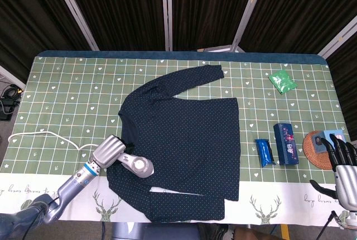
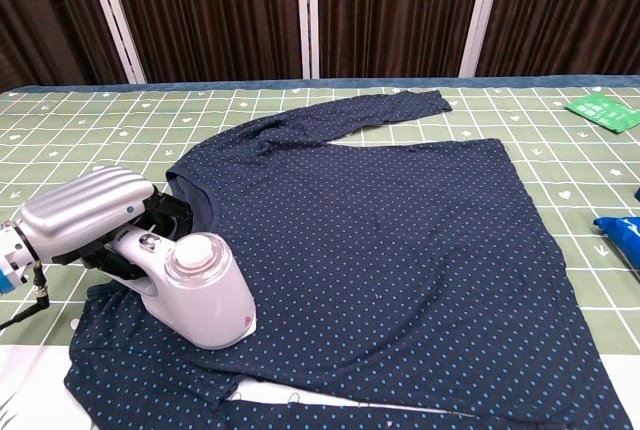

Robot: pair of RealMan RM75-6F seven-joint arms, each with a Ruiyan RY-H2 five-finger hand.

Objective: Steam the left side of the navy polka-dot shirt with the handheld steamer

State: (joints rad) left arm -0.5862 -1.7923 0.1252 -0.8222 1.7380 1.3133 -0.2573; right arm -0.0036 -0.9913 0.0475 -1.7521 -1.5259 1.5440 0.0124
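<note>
no legible text, print on the blue boxes (image 1: 285,143) and green packet (image 1: 281,80) too small to read

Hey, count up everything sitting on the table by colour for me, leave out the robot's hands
Navy: 1, polka-dot shirt
White: 1, steamer
Green: 1, packet
Blue: 3, pouch, box, small box
Brown: 1, coaster
Total: 7
</note>
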